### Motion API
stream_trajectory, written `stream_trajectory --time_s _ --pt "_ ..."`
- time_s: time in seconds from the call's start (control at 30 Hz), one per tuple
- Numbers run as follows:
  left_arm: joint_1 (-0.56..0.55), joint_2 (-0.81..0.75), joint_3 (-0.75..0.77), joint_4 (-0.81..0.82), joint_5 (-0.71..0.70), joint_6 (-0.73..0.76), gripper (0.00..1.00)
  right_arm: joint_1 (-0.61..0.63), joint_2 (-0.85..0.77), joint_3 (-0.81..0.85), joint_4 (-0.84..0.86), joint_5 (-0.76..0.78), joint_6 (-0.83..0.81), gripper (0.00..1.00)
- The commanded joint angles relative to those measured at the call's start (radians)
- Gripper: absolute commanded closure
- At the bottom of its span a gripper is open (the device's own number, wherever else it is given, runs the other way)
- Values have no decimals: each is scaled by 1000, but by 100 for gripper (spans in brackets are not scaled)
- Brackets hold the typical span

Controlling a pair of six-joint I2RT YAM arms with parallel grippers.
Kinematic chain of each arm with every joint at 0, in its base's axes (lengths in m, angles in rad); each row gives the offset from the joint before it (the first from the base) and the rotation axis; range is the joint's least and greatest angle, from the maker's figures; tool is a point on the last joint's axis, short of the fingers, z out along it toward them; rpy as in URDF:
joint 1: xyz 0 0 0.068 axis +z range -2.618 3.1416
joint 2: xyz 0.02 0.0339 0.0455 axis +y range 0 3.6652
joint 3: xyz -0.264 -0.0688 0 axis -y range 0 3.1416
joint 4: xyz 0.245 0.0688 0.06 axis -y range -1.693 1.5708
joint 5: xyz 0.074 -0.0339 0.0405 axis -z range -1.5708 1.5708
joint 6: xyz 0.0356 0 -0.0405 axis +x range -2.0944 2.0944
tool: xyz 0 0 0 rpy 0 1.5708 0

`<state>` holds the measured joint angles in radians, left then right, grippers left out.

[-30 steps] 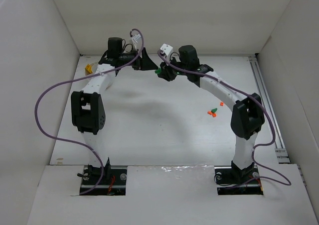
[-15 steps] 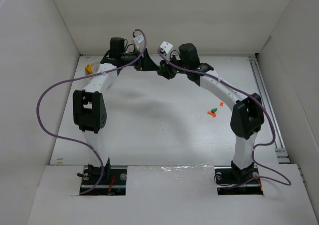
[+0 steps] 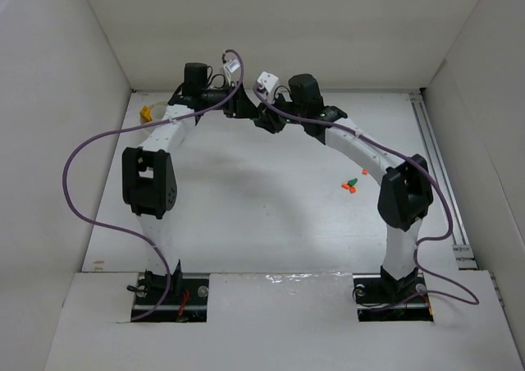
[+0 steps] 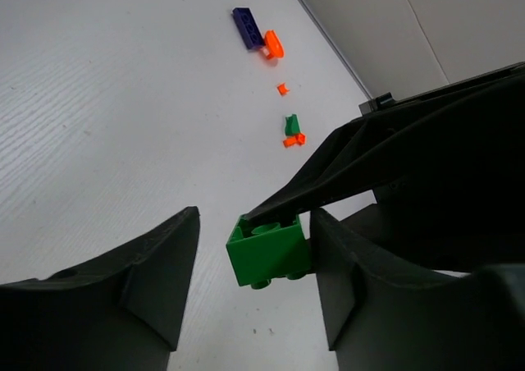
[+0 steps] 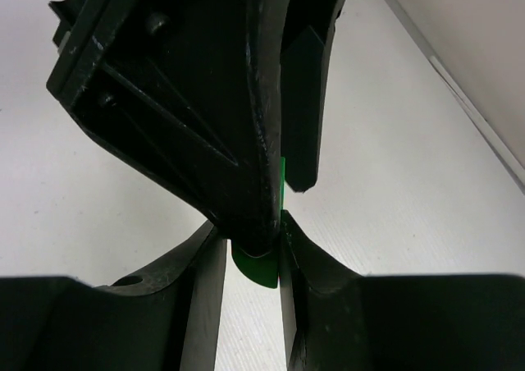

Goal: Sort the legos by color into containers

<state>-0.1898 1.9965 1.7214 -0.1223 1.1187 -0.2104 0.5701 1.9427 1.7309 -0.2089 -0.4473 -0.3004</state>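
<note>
A green brick [image 4: 269, 252] hangs above the table at the back centre, pinched in my right gripper [image 5: 250, 244], which is shut on it. It also shows as a green sliver in the right wrist view [image 5: 261, 271]. My left gripper [image 4: 254, 227] is open, with its jaws either side of the brick; the right jaw is against it and the left jaw stands apart. In the top view the two grippers meet tip to tip, left [image 3: 244, 108] and right [image 3: 262, 118], and hide the brick.
Loose legos lie on the right of the table: a dark blue brick [image 4: 247, 28], orange bits [image 4: 273, 44], and a small green and orange cluster [image 3: 350, 185]. Something yellow [image 3: 147, 112] sits at the back left behind the left arm. White walls enclose the table.
My left gripper has moved right until it meets the right gripper. The green brick, visible at the right gripper's tip before, is now covered in the top view.
</note>
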Motion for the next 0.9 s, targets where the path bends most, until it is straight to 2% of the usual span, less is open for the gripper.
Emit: stream_trajectory --time_s 0.0,0.03,0.1,0.23,0.27,0.3,0.33,0.43,0.47,0.57,0.67,0.7,0.8,0.87 --pt "-7 -10 41 38 46 -1 51 10 -10 25 62 25 -14 80" --pt "-7 -10 41 38 55 -1 61 10 -10 16 62 36 -14 80" --pt "-7 -10 32 38 55 -1 73 10 -10 16 72 51 -14 80" --pt "-7 -19 32 38 55 -1 91 19 -10 -5 104 127 -14 80" --pt "-7 -19 21 38 46 -1 94 19 -10 -14 120 171 -14 76" --pt "-7 -19 21 38 46 -1 94 30 -20 -24 120 198 -14 71" --pt "-7 -31 9 38 29 -1 95 30 -21 -24 134 244 6 52" --pt "13 -76 -5 49 -5 8 97 21 -89 -109 169 262 21 21" --pt "33 -87 -19 49 -19 8 98 10 -117 -147 201 262 21 17" --pt "85 -134 -29 58 -103 26 99 -42 -220 -301 229 219 8 10" --pt "124 -178 -29 10 -229 63 100 -101 -287 -397 229 206 7 10" --pt "148 -179 -29 -16 -314 87 100 -116 -301 -415 217 206 7 10" --pt "185 -180 29 -85 -436 143 100 -157 -314 -424 181 206 20 10" --pt "197 -170 78 -157 -604 215 100 -179 -314 -424 148 206 30 10"
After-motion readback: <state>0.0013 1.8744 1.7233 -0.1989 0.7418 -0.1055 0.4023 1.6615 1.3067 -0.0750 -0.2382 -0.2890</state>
